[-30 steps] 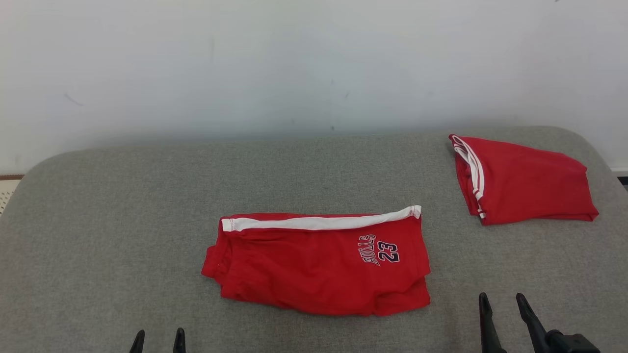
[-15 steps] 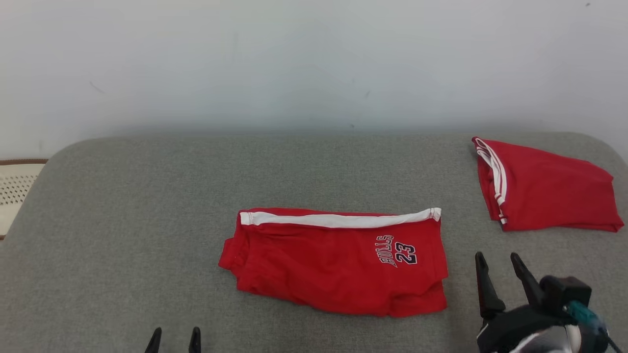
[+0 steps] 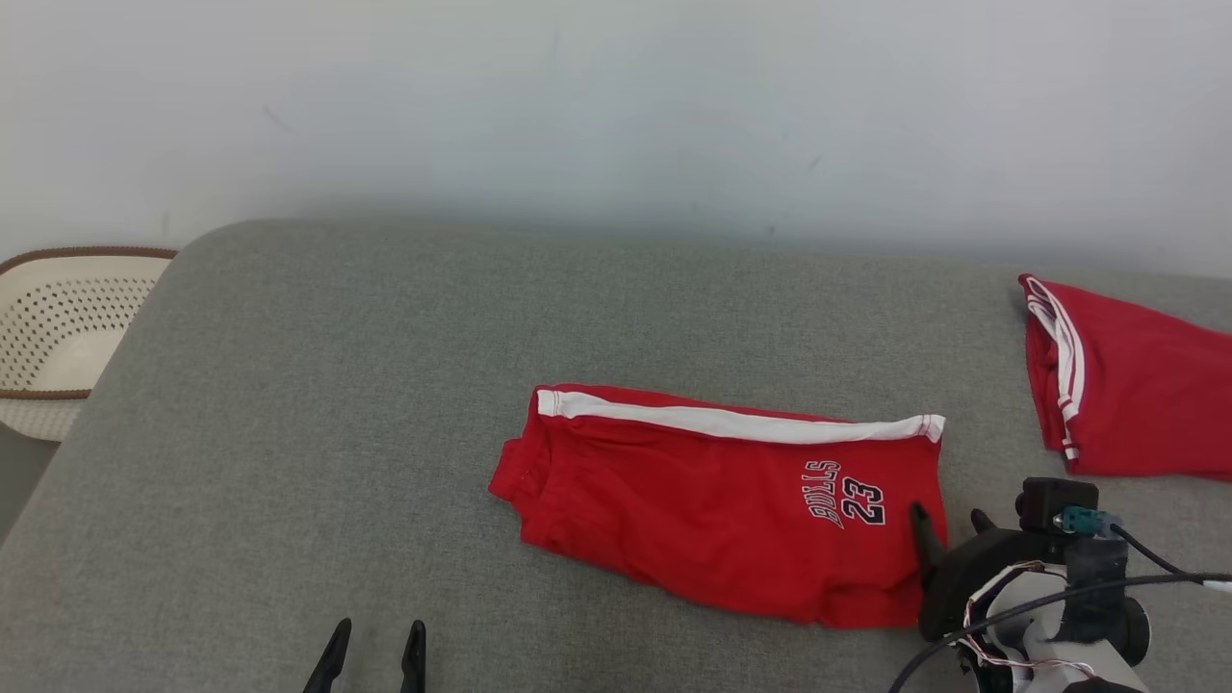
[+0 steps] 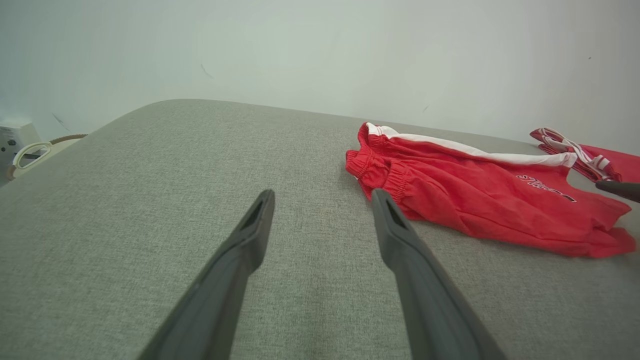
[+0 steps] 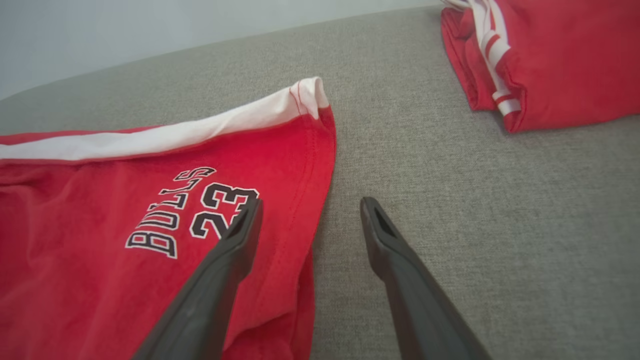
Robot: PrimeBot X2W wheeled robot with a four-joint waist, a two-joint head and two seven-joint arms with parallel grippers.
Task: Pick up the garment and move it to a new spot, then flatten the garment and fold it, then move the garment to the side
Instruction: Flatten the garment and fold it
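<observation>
Near edge: left gripper (image 3: pixel 371 659) hangs low over bare grey padded tabletop (image 3: pixel 289 462), fingers spread, nothing between them. Right gripper (image 3: pixel 946 517) also spread and holding nothing; in the right wrist view one finger sits over red cloth just beside the print and the other over grey fabric, so the jaws straddle the garment's right hem. Contact with the cloth cannot be judged. Red shorts (image 3: pixel 712 500) lie folded flat, mid-table and slightly to the right, long side running left to right. A white side stripe (image 3: pixel 731 421) lies along the far edge, a "BULLS 23" print (image 3: pixel 847 493) near the right end, and the gathered waistband at the left end. Broad open tabletop to the left, out to the rounded corner; a narrower grey strip on the right. Beyond that strip, a second folded red garment (image 3: pixel 1136 395) with white trim reaches the picture's right edge. Far left, off the table, a cream perforated basket (image 3: pixel 58 327) with a brown rim; contents not visible. White wall (image 3: pixel 616 96) behind.
</observation>
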